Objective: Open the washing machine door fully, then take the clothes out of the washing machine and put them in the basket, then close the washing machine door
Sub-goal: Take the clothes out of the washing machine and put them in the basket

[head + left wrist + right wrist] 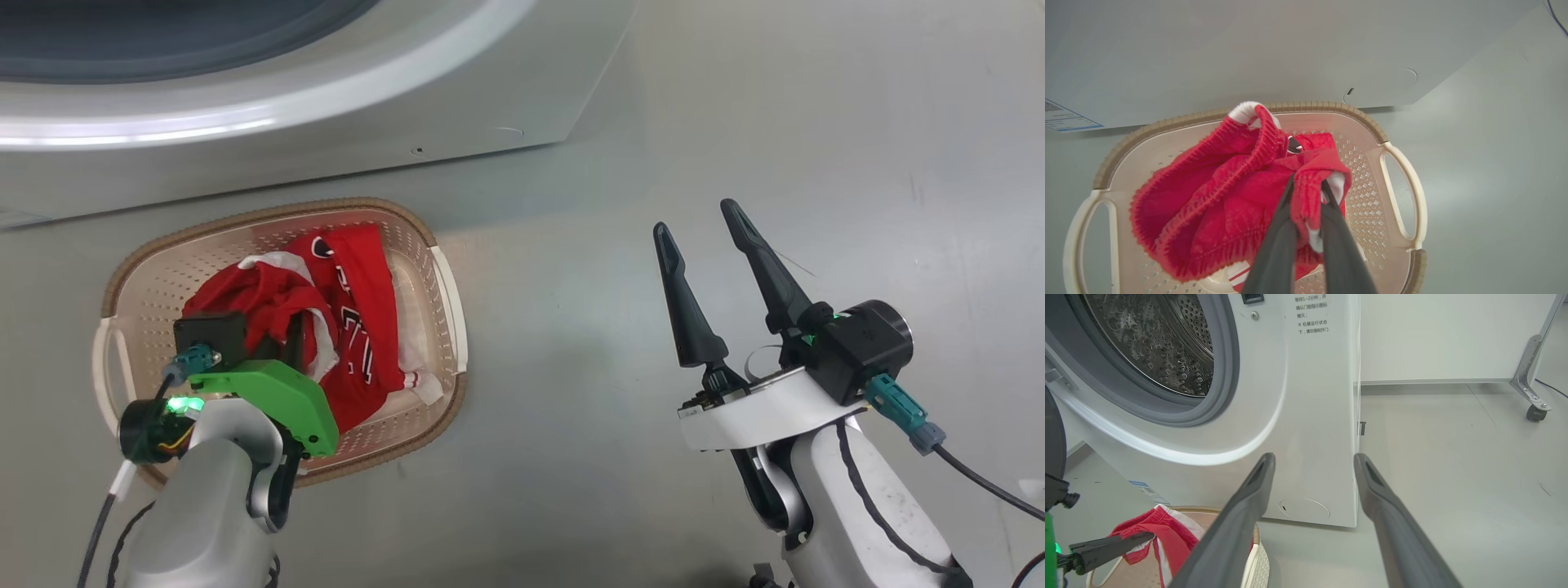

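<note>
From my station I see one basket on the floor just in front of the washing machine, its long axis running left to right in the head view, with two handles, one at each end. The clothes are inside it. I count two red pieces, though where one ends and the other begins I cannot tell for sure. The lettered piece lies stretched from the rim nearest the machine toward the near rim, across the basket's short side. The other is bunched at the left, its ribbed band curling upward. My left gripper points down into the basket, fingers clamped on a fold of that red fabric with white trim. My right gripper is spread wide and holds nothing, well apart to the basket's right, aimed at the machine's lower front corner.
</note>
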Motion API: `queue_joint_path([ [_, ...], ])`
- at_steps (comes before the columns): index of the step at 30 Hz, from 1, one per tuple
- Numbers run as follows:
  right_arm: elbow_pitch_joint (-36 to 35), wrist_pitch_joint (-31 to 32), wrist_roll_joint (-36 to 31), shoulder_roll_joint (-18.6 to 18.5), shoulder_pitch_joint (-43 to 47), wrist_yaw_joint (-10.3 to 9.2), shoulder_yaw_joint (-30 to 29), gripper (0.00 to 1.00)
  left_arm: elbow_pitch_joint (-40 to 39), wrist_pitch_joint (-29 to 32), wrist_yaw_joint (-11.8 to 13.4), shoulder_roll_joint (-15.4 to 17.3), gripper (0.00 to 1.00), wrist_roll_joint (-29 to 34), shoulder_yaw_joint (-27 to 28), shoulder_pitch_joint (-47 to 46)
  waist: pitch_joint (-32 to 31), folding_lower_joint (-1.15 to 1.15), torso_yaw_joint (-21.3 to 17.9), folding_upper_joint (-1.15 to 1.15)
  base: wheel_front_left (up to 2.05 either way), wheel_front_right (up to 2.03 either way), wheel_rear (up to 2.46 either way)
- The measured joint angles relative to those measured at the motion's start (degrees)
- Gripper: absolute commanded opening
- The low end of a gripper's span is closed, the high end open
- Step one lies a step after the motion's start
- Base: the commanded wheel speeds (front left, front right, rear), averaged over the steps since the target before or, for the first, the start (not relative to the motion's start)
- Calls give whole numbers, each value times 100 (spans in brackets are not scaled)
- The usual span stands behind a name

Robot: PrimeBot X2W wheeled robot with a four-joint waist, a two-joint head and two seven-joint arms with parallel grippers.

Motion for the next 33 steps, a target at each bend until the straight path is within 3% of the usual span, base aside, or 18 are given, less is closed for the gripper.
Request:
queue_joint_path([
  [15,-93,0,123,-1,-408,-94,23,100,1211,396,-107,118,0,-113,203,-989,844,0,-417,0,0,0,0],
  [17,-87,0,123,0,-421,-136,24,100,1347,396,-109,111,38,-133,255,-1062,896,0,-449,0,0,0,0],
  [18,-85,0,124,-1,-425,-137,24,100,1403,396,-112,111,50,-155,279,-1086,913,0,-461,0,0,0,0],
  [19,-81,0,124,0,-431,-138,24,100,1462,394,-112,110,82,-170,299,-1111,924,0,-469,0,0,0,0],
  [20,-79,0,124,-1,-441,-140,24,100,1522,391,-112,102,100,-194,333,-1140,928,1,-472,0,0,0,0],
  [27,-9,0,124,0,-510,-142,7,100,1807,78,-112,66,100,-319,422,-1264,834,0,-411,0,0,0,0],
  [33,77,0,125,-1,-528,-141,2,100,1860,-413,-311,46,100,-160,250,-1290,659,0,-344,0,0,0,0],
])
